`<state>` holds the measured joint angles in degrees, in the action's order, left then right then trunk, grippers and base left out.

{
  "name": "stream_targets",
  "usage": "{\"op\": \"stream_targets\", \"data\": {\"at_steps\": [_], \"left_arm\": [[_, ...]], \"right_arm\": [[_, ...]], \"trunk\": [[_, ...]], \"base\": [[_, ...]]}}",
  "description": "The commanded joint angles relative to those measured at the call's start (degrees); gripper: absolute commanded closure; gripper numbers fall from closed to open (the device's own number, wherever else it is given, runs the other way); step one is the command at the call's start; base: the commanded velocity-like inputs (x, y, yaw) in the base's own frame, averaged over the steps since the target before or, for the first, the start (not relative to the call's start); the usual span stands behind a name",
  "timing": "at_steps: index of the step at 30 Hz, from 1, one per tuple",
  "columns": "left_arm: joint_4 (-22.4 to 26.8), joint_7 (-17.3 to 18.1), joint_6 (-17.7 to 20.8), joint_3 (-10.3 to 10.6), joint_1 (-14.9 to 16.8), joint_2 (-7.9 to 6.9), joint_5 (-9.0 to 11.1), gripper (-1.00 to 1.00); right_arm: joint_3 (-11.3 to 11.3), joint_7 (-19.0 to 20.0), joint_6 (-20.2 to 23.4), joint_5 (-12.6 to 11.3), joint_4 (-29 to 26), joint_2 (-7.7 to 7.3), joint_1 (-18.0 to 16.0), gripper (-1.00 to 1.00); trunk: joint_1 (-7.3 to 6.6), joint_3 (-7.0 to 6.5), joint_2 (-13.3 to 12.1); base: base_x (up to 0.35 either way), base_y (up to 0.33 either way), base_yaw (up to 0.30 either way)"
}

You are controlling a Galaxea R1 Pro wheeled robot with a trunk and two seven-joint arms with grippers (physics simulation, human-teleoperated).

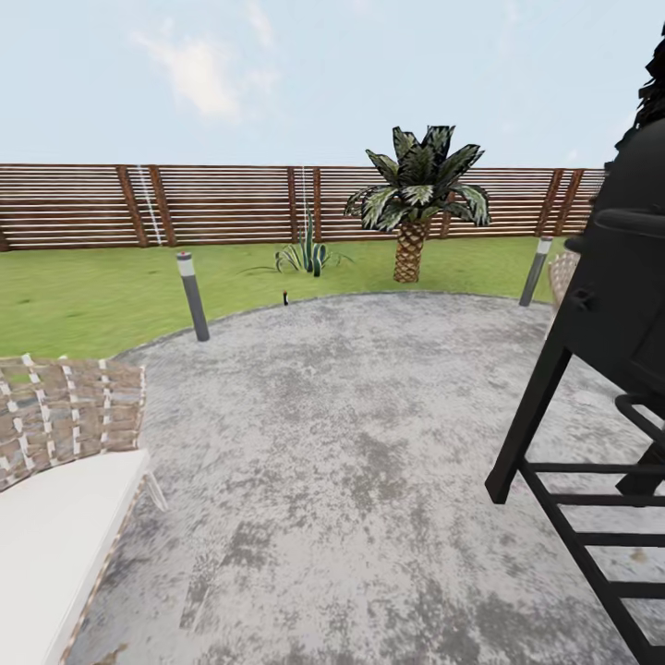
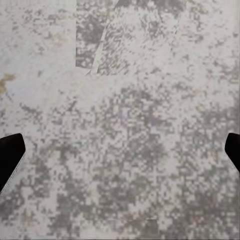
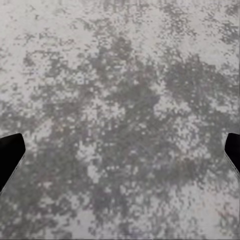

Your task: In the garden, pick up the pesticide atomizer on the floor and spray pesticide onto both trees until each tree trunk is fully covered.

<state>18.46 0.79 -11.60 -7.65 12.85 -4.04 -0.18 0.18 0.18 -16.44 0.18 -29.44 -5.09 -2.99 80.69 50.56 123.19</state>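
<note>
Head view: small black pesticide atomizer (image 1: pixel 285 297) at the patio (image 1: pixel 369 443) edge, near the lawn (image 1: pixel 92 296), before the fence (image 1: pixel 231 203).
Left pincer (image 2: pixel 120 155): spread wide above paving.
Right pincer (image 3: pixel 120 155): spread wide, empty.

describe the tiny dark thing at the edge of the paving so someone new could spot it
Start at the slatted wooden fence and the short palm before it. Left of the palm is a spiky agave-like plant; just below it, where grey paving meets grass, stands a tiny black object. It is far smaller than the grey-capped bollard nearby.
</note>
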Motion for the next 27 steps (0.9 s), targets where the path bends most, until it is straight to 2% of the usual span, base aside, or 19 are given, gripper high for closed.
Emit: {"op": "stream_targets", "data": {"at_steps": [1, 27], "left_arm": [[0.00, 0.00, 0.00, 0.00, 0.02, 0.00, 0.00, -1.00], [0.00, 0.00, 0.00, 0.00, 0.00, 0.00, 0.00, -1.00]], "right_arm": [[0.00, 0.00, 0.00, 0.00, 0.00, 0.00, 0.00, -1.00], [0.03, 0.00, 0.00, 0.03, 0.00, 0.00, 0.00, -1.00]], "trunk": [[0.00, 0.00, 0.00], [0.00, 0.00, 0.00]], "base": [[0.339, 0.000, 0.000], [0.339, 0.000, 0.000]]}}
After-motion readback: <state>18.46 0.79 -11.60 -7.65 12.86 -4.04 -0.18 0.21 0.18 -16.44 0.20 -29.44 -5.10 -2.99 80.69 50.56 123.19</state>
